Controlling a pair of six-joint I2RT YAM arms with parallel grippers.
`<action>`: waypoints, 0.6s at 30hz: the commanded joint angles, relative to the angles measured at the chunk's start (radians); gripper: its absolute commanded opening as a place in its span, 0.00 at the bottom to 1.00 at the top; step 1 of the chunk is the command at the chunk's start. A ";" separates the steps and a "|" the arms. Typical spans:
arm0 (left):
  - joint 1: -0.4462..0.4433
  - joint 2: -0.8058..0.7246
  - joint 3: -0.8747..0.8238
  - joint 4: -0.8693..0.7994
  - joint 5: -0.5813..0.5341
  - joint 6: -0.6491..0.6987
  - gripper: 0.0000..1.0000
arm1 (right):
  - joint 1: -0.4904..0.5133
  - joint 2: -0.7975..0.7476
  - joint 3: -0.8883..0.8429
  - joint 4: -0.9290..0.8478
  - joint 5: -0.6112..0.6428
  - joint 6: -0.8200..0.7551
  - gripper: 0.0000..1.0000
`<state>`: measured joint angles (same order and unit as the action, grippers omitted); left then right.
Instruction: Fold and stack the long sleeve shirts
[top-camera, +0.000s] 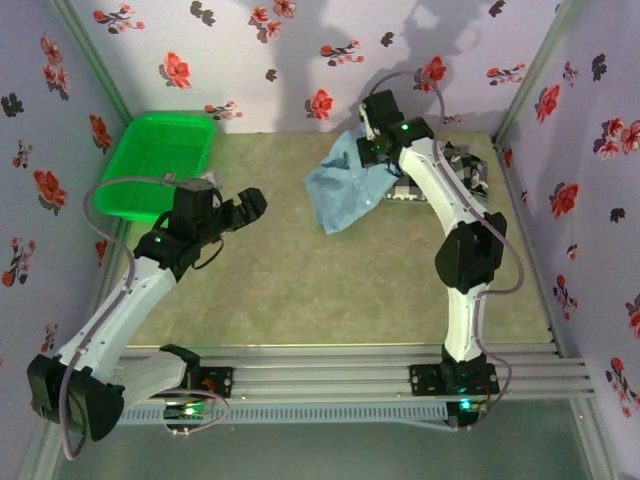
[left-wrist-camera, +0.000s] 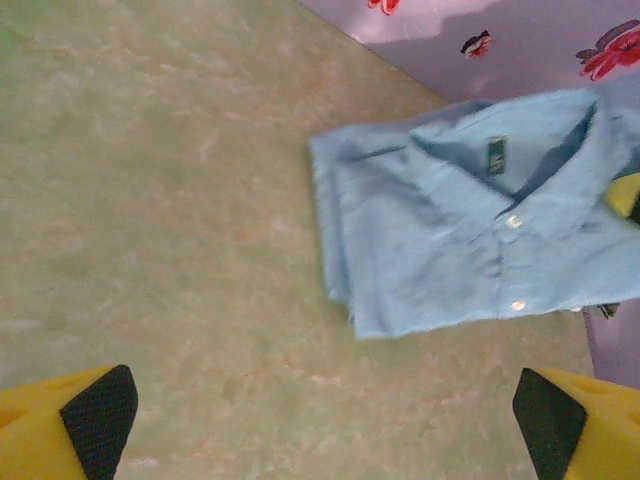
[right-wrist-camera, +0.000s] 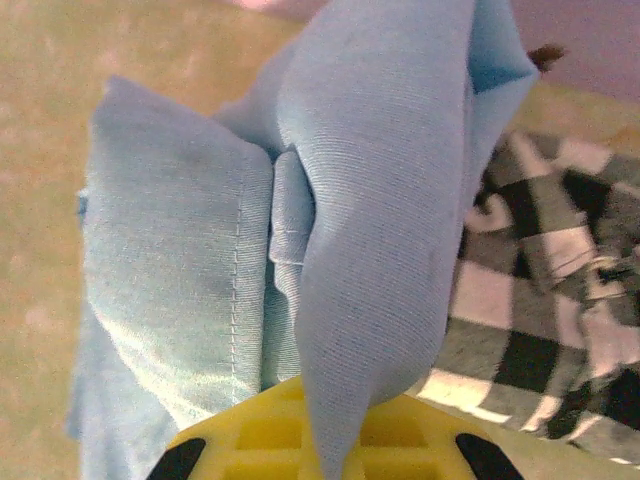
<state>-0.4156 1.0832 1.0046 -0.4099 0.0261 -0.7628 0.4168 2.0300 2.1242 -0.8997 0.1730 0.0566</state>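
- Upper right of the overhead view: the right gripper (top-camera: 375, 150) is clamped on a raised fold of the blue shirt (top-camera: 338, 188).
- The checked shirt (top-camera: 468, 172) lies folded just right of it, touching the blue one.
- Centre left, the left gripper (top-camera: 232, 207) hangs with jaws wide apart, holding nothing, near the green basket (top-camera: 160, 165).
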 joint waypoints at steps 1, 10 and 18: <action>0.017 -0.017 0.027 -0.060 -0.034 0.050 1.00 | -0.006 -0.006 0.094 -0.042 0.086 0.019 0.00; 0.041 -0.019 -0.011 -0.037 -0.041 0.050 1.00 | -0.014 -0.031 0.181 -0.036 0.118 -0.035 0.00; 0.043 -0.020 -0.029 -0.032 -0.039 0.050 1.00 | -0.090 -0.041 0.288 -0.087 0.076 0.013 0.00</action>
<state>-0.3809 1.0821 0.9852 -0.4431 0.0025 -0.7403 0.3630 2.0270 2.3749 -0.9829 0.2478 0.0463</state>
